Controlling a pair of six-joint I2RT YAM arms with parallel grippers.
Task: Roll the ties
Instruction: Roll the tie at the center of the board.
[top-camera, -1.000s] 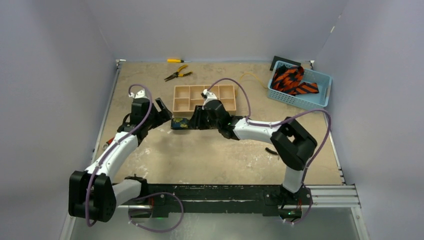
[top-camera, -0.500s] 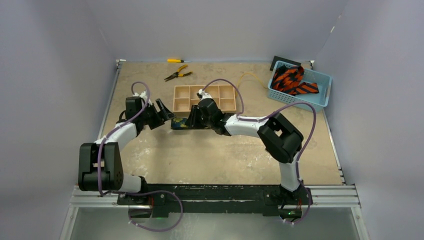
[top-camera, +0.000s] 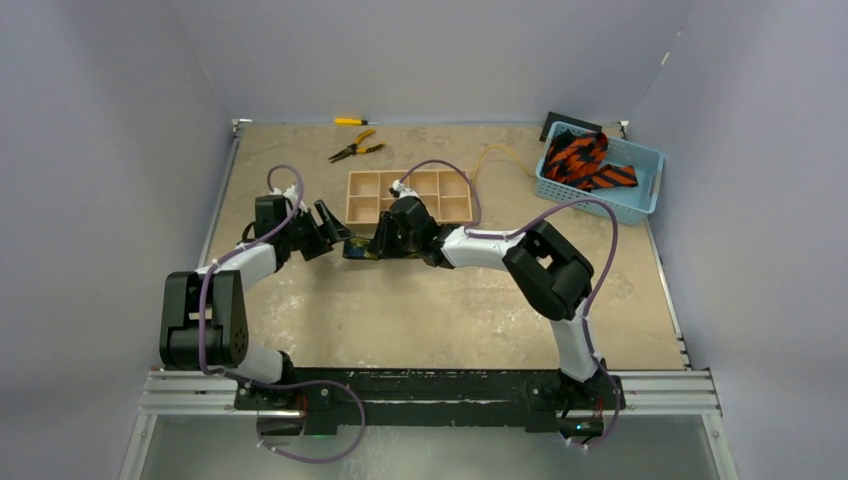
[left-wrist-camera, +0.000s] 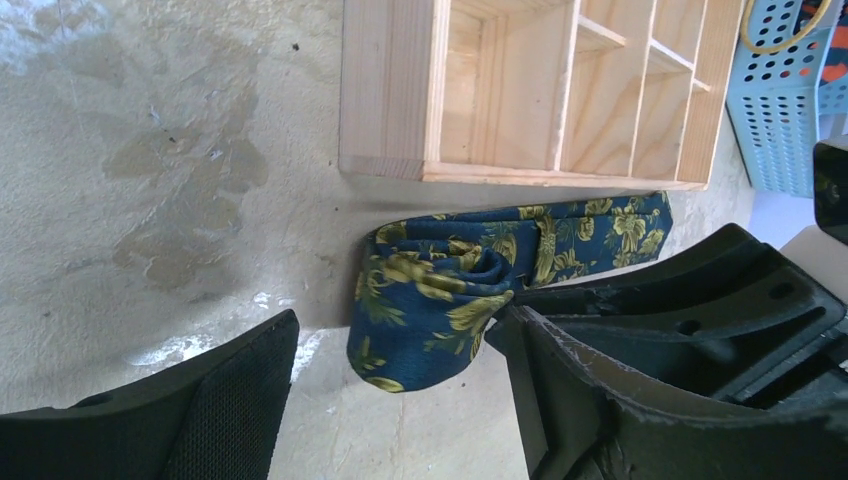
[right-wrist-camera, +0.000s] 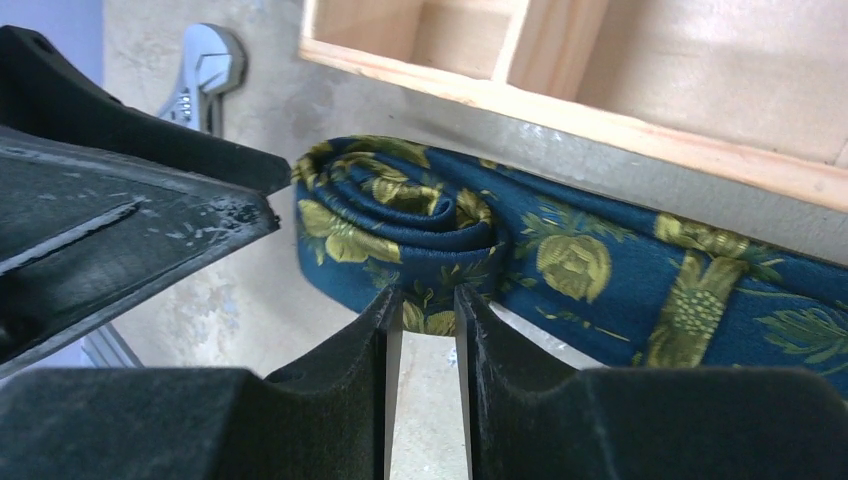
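Note:
A dark navy tie (top-camera: 358, 248) with gold flowers lies along the front of the wooden tray (top-camera: 410, 195), its left end wound into a loose roll (left-wrist-camera: 440, 300). My left gripper (left-wrist-camera: 398, 325) is open, one finger on each side of that roll. From the right, my right gripper (right-wrist-camera: 428, 298) has its fingertips nearly together, pinching the lower edge of the roll (right-wrist-camera: 400, 220). The two grippers almost touch in the top view, left gripper (top-camera: 335, 232) and right gripper (top-camera: 378, 240). Orange-red striped ties (top-camera: 585, 160) are heaped in the blue basket (top-camera: 640, 190).
The wooden tray (left-wrist-camera: 520, 90) stands right behind the tie. Yellow-handled pliers (top-camera: 355, 148) and a screwdriver (top-camera: 350, 121) lie at the back. A yellow cord (top-camera: 505, 155) runs toward the basket. A wrench (right-wrist-camera: 205, 80) lies to the left.
My right gripper has slid a little left along the tie and its fingers have narrowed onto the roll. The left arm's elbow has folded back and a little right, its gripper staying at the roll.

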